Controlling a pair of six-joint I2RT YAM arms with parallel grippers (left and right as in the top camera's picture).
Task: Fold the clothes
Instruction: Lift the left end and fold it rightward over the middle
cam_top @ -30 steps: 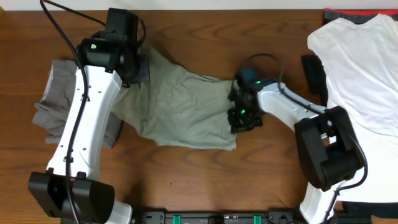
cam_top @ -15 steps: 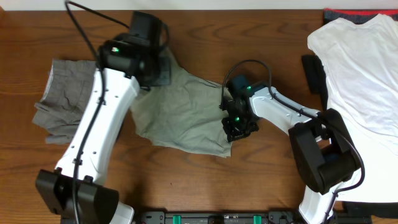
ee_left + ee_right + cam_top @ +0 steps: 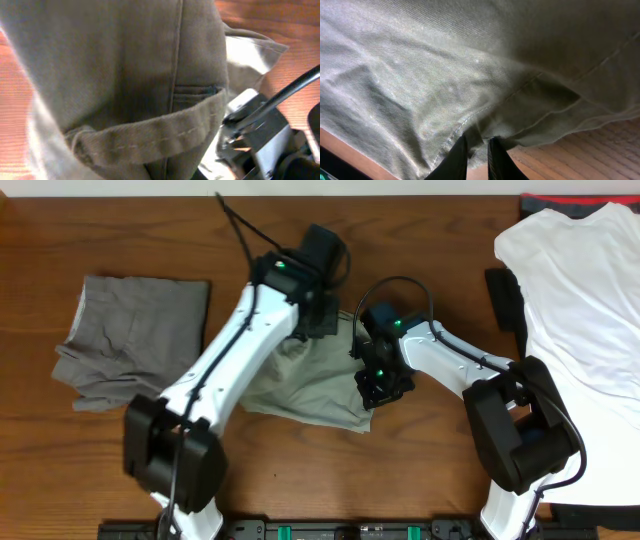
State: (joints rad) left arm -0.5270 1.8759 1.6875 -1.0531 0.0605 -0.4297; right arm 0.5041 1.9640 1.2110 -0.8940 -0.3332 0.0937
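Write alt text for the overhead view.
A white left arm and right arm meet over crumpled khaki trousers at the centre of a wooden table. At the left lie grey trousers; at the right, a white T-shirt.

Khaki trousers (image 3: pixel 310 390) crumpled centre (partly lifted); grey trousers (image 3: pixel 130 330) left, T-shirt (image 3: pixel 580 290) right.

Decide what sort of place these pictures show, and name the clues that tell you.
Probably a robotics lab or test bench for laundry folding: a white left arm and right arm work at a wooden table, with khaki trousers, grey trousers and a white T-shirt on it.
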